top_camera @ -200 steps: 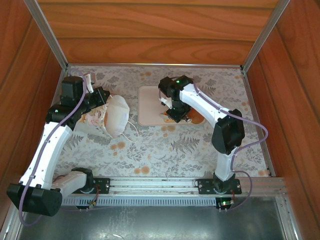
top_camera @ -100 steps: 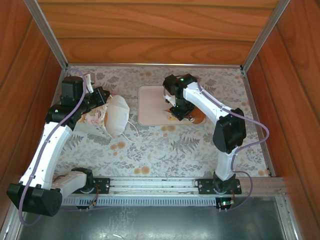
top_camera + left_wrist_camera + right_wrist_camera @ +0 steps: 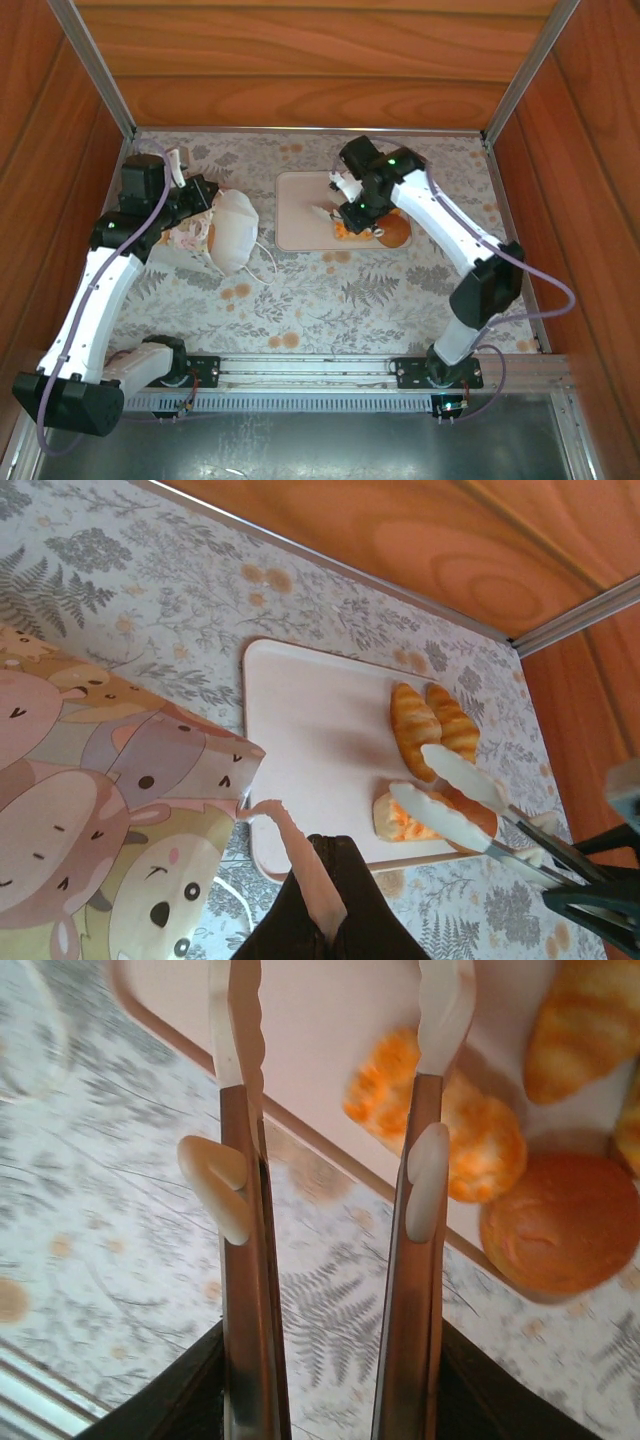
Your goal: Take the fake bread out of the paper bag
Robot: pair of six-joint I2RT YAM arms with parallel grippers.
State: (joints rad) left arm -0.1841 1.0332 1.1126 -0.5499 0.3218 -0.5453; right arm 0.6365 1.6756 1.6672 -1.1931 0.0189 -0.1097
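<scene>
Fake bread [image 3: 432,725] is lying on the pink tray [image 3: 310,730], with the right gripper [image 3: 412,772] hanging over it, jaws parted and holding a pair of tongs.
Well to its left, the left gripper [image 3: 268,810] is clamping the paper bag [image 3: 232,232] rim, jaws closed.

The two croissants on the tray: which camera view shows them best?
The left wrist view: both croissants lie whole, side by side, on the pink tray. The right wrist view cuts them off at its right edge. In the top external view the right arm stands over that part of the tray.
</scene>
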